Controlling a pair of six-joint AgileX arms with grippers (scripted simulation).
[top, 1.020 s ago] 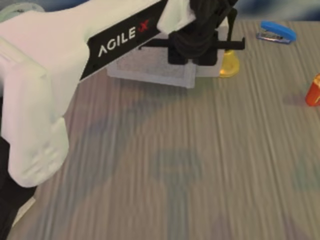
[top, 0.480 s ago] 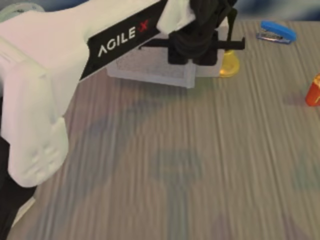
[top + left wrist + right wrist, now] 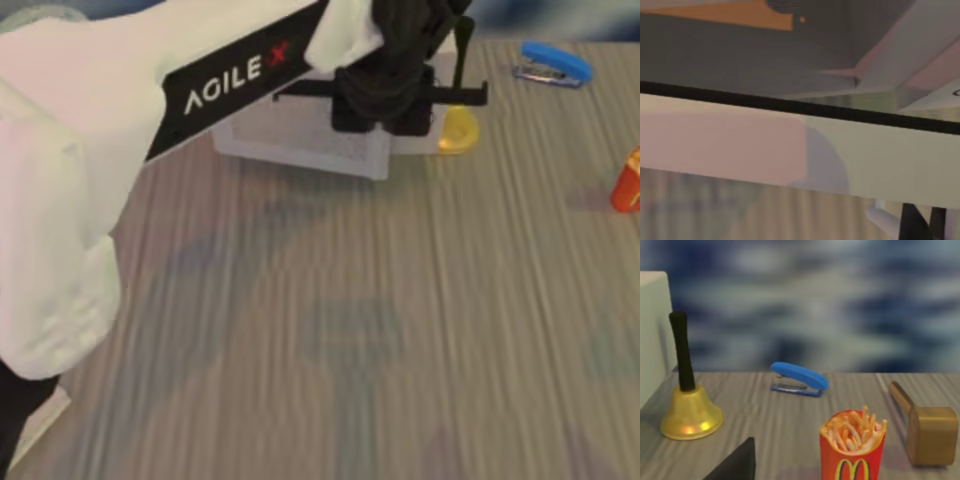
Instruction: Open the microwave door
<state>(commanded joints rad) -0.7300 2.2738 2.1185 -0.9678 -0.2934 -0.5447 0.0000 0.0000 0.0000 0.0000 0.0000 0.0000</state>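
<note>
The microwave door (image 3: 305, 138), its speckled mesh window facing the near side, sits at the far left-centre of the table (image 3: 400, 330), and the white left arm hides most of the microwave (image 3: 445, 55) behind it. The left tool (image 3: 383, 108) hangs over the door's right end; whether its fingers are spread, I cannot tell. Just right stands a brass bell (image 3: 689, 412), partly hidden from above. Farther right lie a blue stapler (image 3: 553, 63), a carton of fries (image 3: 853, 445) and a wooden mallet (image 3: 925, 425). The right tool is cut off.

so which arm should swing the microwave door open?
Left. Its gripper is already at the microwave door, at the right-hand edge of the panel. The right arm is out of the top view; its wrist camera faces the bell and fries, away from the door.
</note>
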